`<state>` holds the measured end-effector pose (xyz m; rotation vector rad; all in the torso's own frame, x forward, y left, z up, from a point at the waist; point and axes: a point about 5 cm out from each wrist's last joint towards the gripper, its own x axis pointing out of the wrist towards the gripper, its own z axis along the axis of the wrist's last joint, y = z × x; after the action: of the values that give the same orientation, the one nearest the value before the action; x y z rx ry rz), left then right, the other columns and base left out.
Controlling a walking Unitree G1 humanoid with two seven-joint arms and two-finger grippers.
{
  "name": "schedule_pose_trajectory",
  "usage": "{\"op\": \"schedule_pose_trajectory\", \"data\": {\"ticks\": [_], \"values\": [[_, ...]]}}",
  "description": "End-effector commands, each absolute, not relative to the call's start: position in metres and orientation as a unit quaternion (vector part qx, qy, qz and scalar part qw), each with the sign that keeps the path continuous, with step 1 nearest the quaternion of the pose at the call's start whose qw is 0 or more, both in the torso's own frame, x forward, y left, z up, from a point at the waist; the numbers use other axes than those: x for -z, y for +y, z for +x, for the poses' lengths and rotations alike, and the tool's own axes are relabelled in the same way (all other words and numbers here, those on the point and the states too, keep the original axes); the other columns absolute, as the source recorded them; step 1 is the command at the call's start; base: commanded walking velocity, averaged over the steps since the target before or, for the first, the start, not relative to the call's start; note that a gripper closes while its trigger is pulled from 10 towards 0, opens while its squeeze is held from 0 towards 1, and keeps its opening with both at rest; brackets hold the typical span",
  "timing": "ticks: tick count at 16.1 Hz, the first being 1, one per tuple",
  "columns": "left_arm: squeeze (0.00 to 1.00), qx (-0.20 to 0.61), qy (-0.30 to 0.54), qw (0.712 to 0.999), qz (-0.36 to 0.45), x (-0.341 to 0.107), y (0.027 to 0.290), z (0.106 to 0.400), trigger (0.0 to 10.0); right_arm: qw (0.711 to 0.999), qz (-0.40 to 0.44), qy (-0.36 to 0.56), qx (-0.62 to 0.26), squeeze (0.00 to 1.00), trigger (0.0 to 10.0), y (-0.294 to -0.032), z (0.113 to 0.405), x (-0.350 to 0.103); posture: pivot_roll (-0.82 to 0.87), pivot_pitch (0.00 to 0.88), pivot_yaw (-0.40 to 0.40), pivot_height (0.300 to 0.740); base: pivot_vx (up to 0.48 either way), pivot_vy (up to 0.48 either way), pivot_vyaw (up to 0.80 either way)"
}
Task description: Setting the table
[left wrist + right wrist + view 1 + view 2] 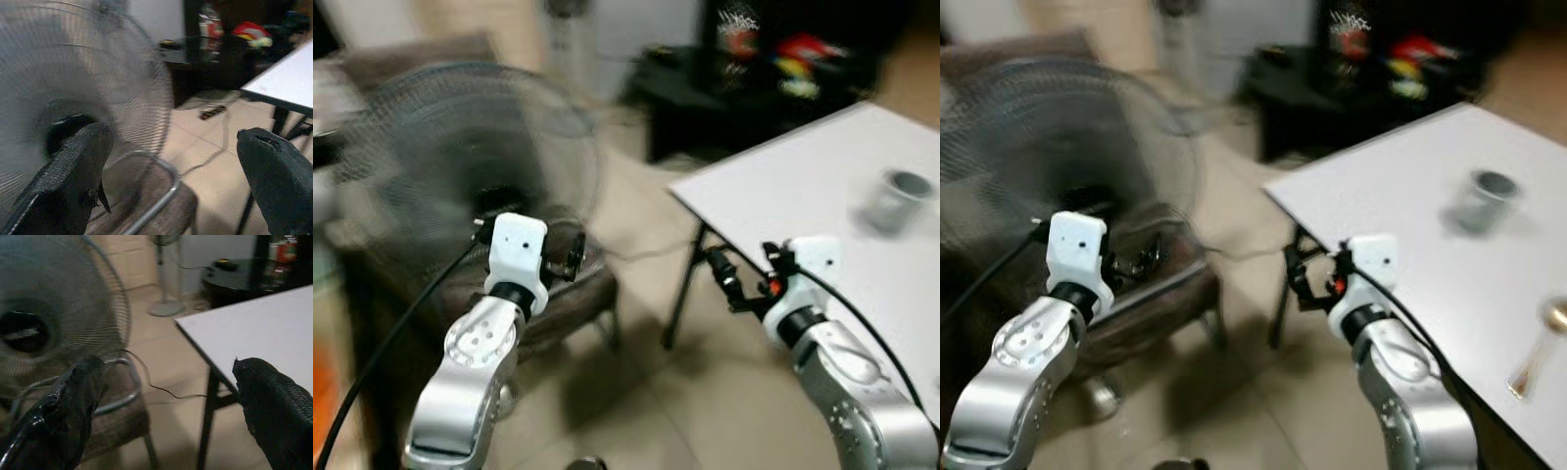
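Note:
A white table (803, 186) stands at the right, one corner pointing left. A grey metal cup (1484, 199) stands upright on it. A metal spoon (1538, 352) lies nearer the table's right front. My right gripper (729, 279) hovers open and empty just off the table's left edge, beside the black leg; its fingers (279, 416) are spread wide. My left gripper (566, 257) is raised in front of the fan, open and holding nothing, and its fingers (73, 181) are also wide apart. The views are blurred.
A large standing fan (460, 147) fills the left, with a brown chair (578, 304) with a metal frame below it. A black low table (773, 69) with colourful items stands at the back. A cable lies on the tiled floor (636, 392) between chair and table.

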<state>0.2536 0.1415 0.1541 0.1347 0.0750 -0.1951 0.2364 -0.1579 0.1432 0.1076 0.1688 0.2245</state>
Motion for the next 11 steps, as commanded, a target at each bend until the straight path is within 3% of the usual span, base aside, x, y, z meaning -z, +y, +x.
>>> {"op": "schedule_pose_trajectory", "data": {"ticks": [1,11], "values": [[0.0,0.091,0.03,0.993,0.074,-0.1573,0.1437,0.253,10.0,0.987,0.065,0.093,-0.111,1.0,10.0,-0.1583,0.2371,-0.1407,0.13,0.0,0.026,0.74,0.0,0.0,0.8],[0.0,0.109,0.022,0.991,0.072,-0.1592,0.1413,0.2551,10.0,0.985,0.061,0.101,-0.126,1.0,10.0,-0.1531,0.2343,-0.1384,0.12,0.0,0.043,0.74,0.0,0.0,0.8]]}}
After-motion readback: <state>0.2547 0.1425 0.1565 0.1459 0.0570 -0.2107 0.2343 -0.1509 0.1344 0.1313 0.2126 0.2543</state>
